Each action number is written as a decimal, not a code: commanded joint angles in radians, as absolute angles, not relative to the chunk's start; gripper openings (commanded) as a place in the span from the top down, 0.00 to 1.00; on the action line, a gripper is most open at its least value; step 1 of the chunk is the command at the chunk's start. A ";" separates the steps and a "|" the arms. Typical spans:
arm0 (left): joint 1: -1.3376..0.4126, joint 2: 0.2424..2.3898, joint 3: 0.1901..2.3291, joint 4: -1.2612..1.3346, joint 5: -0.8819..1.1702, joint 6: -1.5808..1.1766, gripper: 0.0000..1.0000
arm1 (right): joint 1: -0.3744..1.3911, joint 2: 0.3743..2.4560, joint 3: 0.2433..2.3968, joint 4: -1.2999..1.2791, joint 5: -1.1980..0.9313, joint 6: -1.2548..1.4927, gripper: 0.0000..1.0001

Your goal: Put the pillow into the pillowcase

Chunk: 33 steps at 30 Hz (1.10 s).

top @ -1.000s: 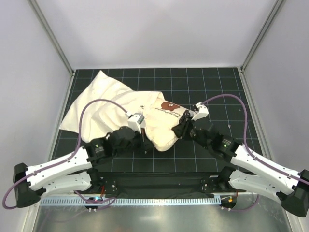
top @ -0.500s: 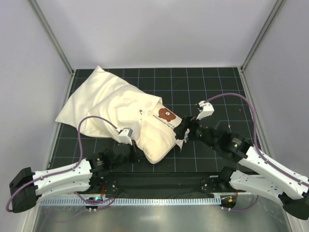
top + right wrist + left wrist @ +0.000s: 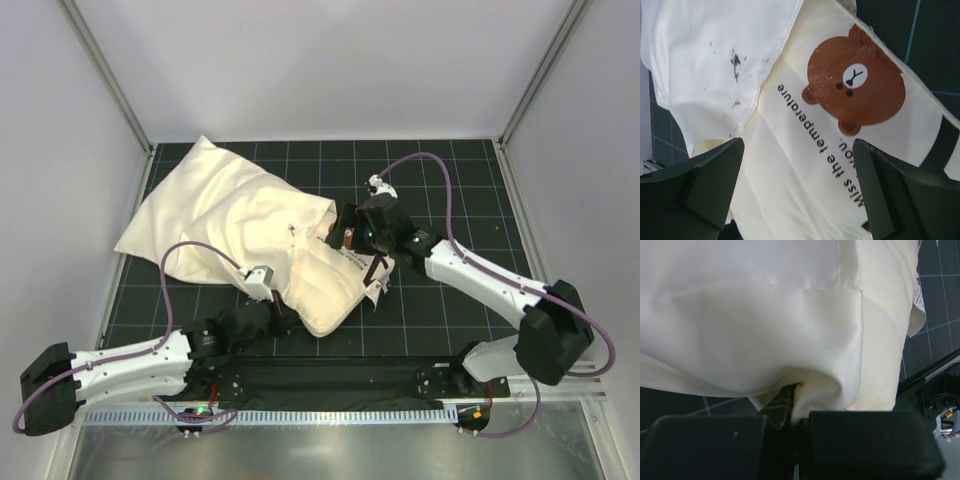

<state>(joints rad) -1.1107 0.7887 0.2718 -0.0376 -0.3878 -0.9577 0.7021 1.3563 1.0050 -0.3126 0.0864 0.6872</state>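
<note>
The pillowcase (image 3: pixel 215 215) lies wrinkled across the left and back of the mat, and its open end covers part of the pillow (image 3: pixel 330 285). The pillow's near end sticks out toward the front. My left gripper (image 3: pixel 283 316) is shut on a fold of the pillowcase (image 3: pixel 765 335) near its stitched hem, with the pillow (image 3: pixel 880 350) just to the right. My right gripper (image 3: pixel 342 232) hangs open above the pillow's far end. In the right wrist view its fingers (image 3: pixel 705 180) straddle the pillow (image 3: pixel 790 165) below the brown bear logo (image 3: pixel 855 82), and the pillowcase (image 3: pixel 705 55) edge lies beside it.
The black grid mat (image 3: pixel 440 175) is walled by white panels with metal posts (image 3: pixel 105 75) at the back corners. A black rail (image 3: pixel 330 375) runs along the near edge between the arm bases. The pillow's white tag (image 3: pixel 918 292) hangs at its side.
My right gripper opened, let go of the pillow and swung from its right side to over the logo end. The left gripper pulled the pillowcase hem toward the near edge, then held still.
</note>
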 commanded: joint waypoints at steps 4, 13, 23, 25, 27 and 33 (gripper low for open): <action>-1.111 0.723 0.281 0.015 -0.474 -0.919 1.00 | 0.606 1.526 1.069 -0.005 -0.072 0.880 0.03; -1.111 0.675 0.299 -0.046 -0.479 -0.908 1.00 | 0.591 1.811 1.253 0.133 -0.084 0.907 0.03; -1.111 0.742 0.328 -0.049 -0.518 -0.919 1.00 | 0.566 1.968 1.267 0.439 -0.132 0.925 0.61; -1.111 0.747 0.365 -0.060 -0.529 -0.911 1.00 | 0.566 1.904 1.235 0.399 -0.051 0.894 0.91; -1.109 0.752 0.423 -0.069 -0.540 -0.891 1.00 | 0.566 1.811 1.204 0.349 -0.005 0.852 0.96; -1.109 0.837 0.649 -0.081 -0.519 -0.776 1.00 | 0.568 1.589 1.129 0.179 0.169 0.746 0.96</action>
<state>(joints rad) -1.1118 0.8051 0.5198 -0.1703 -0.4698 -0.8513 0.5678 1.7412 1.1286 0.2047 0.0387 0.8310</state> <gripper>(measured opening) 0.010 0.057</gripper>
